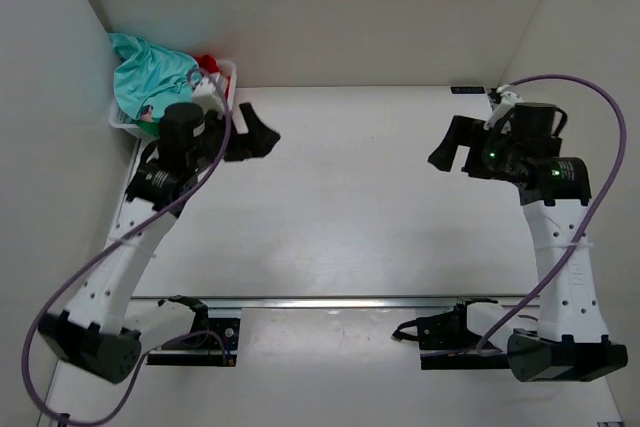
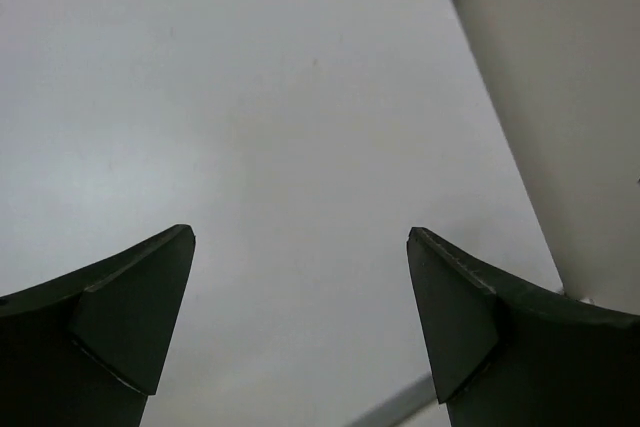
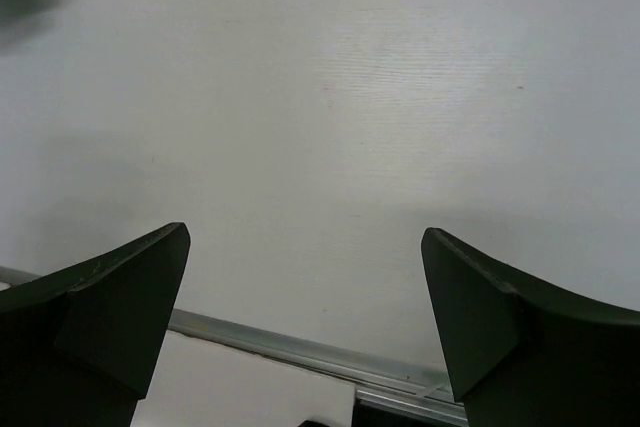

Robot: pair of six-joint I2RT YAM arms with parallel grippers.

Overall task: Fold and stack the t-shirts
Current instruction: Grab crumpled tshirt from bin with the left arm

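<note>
**Top view.** Noted left claw (image 1: 262, 129) spread wide and gripping nothing, hanging over bare worktop (image 1: 350, 207). Noted right claw (image 1: 447, 147) likewise wide and empty, facing the left claw from well apart. Found the t-shirts (image 1: 145, 77) bunched in a white basket (image 1: 229, 74), behind and left of the left claw beside its wrist, far across from the right claw. Logged teal shirt (image 1: 150, 72) on top and red shirt (image 1: 208, 62) peeping out on the side nearer the claw. Could not make out the other colours with confidence. Saw no cloth between the claws, so judged folding not yet begun. Judged the wide stance a ready pose, leaving room to pinch loose cloth.

**Left wrist view.** Confirmed left claw (image 2: 300, 247) wide, with only bare worktop between and beyond the fingers. Noted a wall (image 2: 560, 97) off to the claw's right. No shirt visible.

**Right wrist view.** Confirmed right claw (image 3: 305, 242) wide and empty over bare worktop. Noted a metal rail (image 3: 300, 352) just under the claw. Left unnamed a blur at the far upper left, too smeared to identify.

Judged the left claw, being nearer, better placed to fetch the teal shirt. Flagged a risk of dragging its neighbours out too.
</note>
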